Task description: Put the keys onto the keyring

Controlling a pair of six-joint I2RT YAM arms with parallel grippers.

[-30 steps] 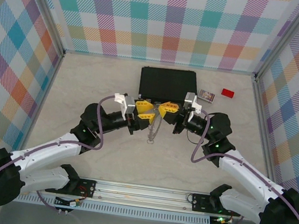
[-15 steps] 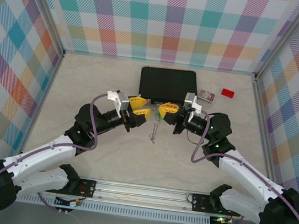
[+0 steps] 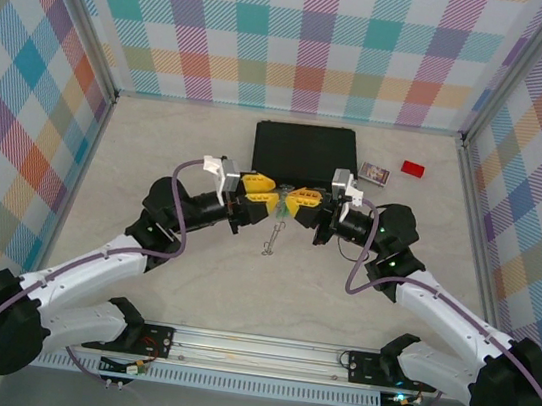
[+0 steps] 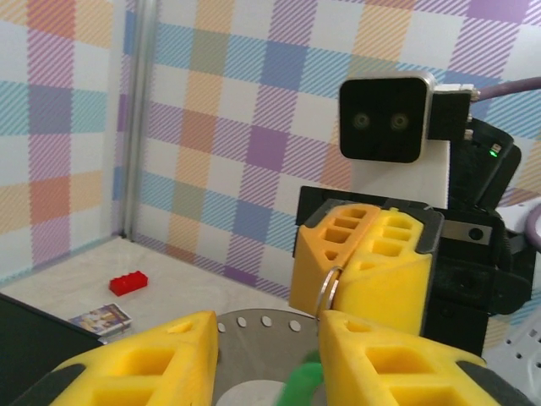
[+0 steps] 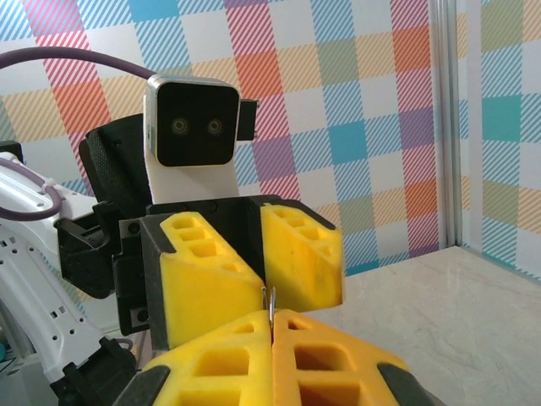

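Note:
My right gripper (image 3: 291,201) is shut on the keyring (image 4: 326,292), a thin metal loop whose edge shows in its pinch (image 5: 269,301). My left gripper (image 3: 270,192) faces it tip to tip above the table in front of the black case. Its fingers (image 4: 144,364) stand apart. In the gap sit a blurred green key (image 4: 302,389) and a flat grey metal piece (image 4: 254,334) with a row of small holes. Whether the pads press on either is unclear. A thin metal part (image 3: 270,240) hangs down below the two grippers.
The black case (image 3: 304,150) lies just behind the grippers. To its right are a small printed box (image 3: 374,174) and a red block (image 3: 413,168). Checked walls close in the back and both sides. Open tabletop lies left, right and in front.
My left gripper drew back to the left, then came in again, tips now at the right gripper's. The hanging metal part shifted slightly left. The right arm has stayed put.

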